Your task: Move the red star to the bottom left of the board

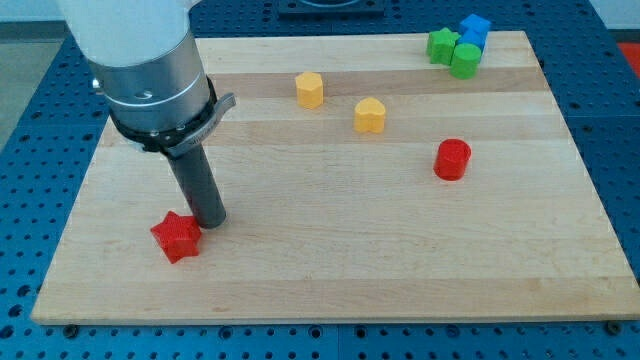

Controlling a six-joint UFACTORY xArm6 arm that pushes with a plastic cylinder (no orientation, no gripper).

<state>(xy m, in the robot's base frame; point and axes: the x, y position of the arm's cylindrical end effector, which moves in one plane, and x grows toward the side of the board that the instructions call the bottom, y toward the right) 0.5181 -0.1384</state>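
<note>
Where the pale wooden board (pixel 330 260) fills most of the frame, it rests on a blue perforated table (pixel 615 120) that shows along the view's left, right and bottom margins. Next in size, the arm (pixel 150 70) enters from the view's top left as a white housing above a grey cylindrical collar, from which the straight dark rod (pixel 197 185) descends. No pincer is fitted, so nothing stands apart, together or clamped; the rod ends in my tip (pixel 210 222), which meets the board in the lower left region. Immediately to the view's lower left of my tip lies the red star (pixel 177 236), touching or very nearly touching the rod's base; whether true contact exists cannot be told. The star sits in the board's lower left part, near but not at the bottom-left corner. Well apart, toward the view's right of centre, stands a red cylinder (pixel 452 159). Two yellow blocks occupy the upper middle: a yellow hexagonal block (pixel 310 89) and, to its lower right, a yellow block with a rounded top (pixel 370 115), whose exact shape is unclear. At the top right corner four blocks cluster closely: a green block (pixel 441 45) of uncertain shape, a green cylinder (pixel 465 60) just beside it, and two blue blocks (pixel 475 29) at the board's top edge, behind the green pair.
</note>
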